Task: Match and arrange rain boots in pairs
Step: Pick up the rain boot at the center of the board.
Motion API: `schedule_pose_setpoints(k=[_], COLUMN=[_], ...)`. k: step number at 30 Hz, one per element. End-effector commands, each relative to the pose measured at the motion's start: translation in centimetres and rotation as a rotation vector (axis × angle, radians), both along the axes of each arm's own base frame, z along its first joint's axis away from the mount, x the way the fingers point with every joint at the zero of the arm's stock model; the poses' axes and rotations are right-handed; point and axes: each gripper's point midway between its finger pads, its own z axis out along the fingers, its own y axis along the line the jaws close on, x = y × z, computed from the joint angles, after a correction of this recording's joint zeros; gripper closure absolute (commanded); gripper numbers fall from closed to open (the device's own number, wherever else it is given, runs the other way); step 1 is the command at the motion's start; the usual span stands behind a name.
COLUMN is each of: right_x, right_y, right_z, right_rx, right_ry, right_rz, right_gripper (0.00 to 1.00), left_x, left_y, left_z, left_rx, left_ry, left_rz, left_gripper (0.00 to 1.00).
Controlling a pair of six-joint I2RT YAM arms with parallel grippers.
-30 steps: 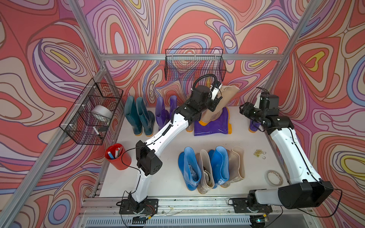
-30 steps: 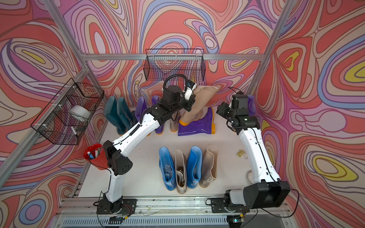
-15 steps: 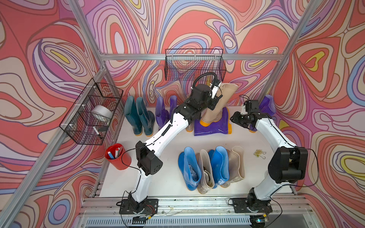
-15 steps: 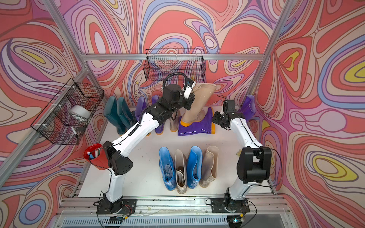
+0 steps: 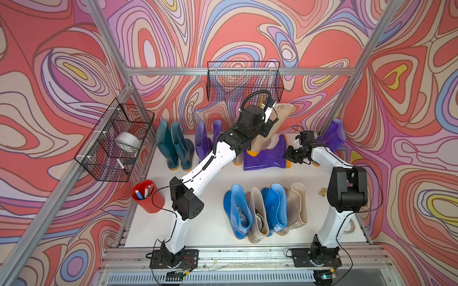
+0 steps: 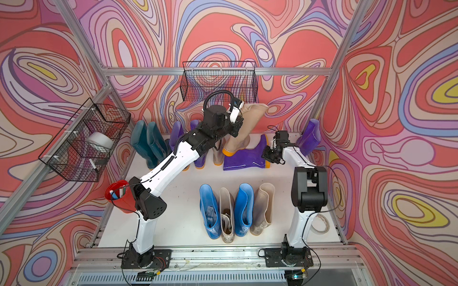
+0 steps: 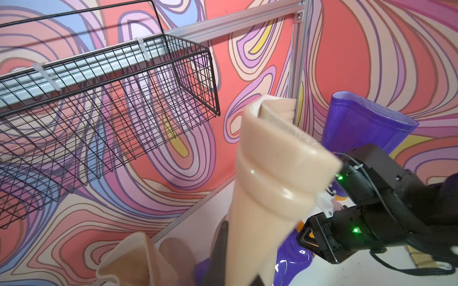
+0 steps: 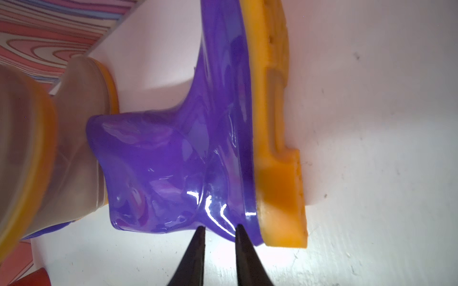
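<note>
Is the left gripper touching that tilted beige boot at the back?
Touching. The left wrist view shows the fingers pinching the beige boot at its shaft.

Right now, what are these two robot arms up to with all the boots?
They are sorting rain boots into pairs. The left gripper holds a beige boot lifted and tilted at the back. The right gripper has its fingertips at the heel of a purple boot lying on its side; a grip isn't clear.

Left arm (image 5: 220,161): white shells, black joints, perforated elbow housing, ribbed black cable along link, cable loop (image 5: 257,95) at wrist; right arm (image 5: 327,158) same build; black screwed base plates (image 5: 173,257) at 6 o'clock; green LEDs (image 7: 355,230); right gripper (image 8: 220,229): black tapered fingers (image 8: 195,257).
</note>
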Motion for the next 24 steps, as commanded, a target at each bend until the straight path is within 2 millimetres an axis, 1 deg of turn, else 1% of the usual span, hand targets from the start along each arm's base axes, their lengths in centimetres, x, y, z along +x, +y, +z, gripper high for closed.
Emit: schedule_pose_setpoints(k=[1,4,7,12,16,19,22,24], right_x=[1.1,1.6,2.0,2.6,2.6,2.4,2.2,2.1], right_y=[1.4,2.0,1.7,-0.2,-2.1,-3.5,-4.7,-5.2], right_z=[0.1,-1.1,-2.7,-4.5,-5.4,-5.3,-4.6,-4.0], right_rx=[0.025,0.026,0.015,-0.060,-0.066,-0.082,-0.095,-0.097], right_ry=[-0.030,-0.004,0.033,0.093,0.122,0.126,0.112,0.101], right_rz=[0.053,0.067,0.052,0.002,-0.049,-0.081,-0.112,-0.120], right_gripper=[0.76,0.76,0.76,0.75,0.75,0.75,0.75,0.75], left_x=[-2.2,-2.2,-2.3,-2.5,-2.6,-2.5,-2.6,-2.6], left_y=[2.3,2.4,2.5,2.5,2.6,2.7,2.6,2.6], left_z=[9.6,9.6,9.6,9.2,9.0,8.9,8.7,8.8], left_rx=[-0.166,-0.166,-0.162,-0.158,-0.156,-0.151,-0.151,-0.152], left_ry=[-0.180,-0.180,-0.180,-0.172,-0.171,-0.172,-0.171,-0.174], left_rz=[0.003,0.004,0.003,0.000,-0.003,0.002,-0.003,-0.003], left_gripper=[1.00,1.00,1.00,1.00,1.00,1.00,1.00,1.00])
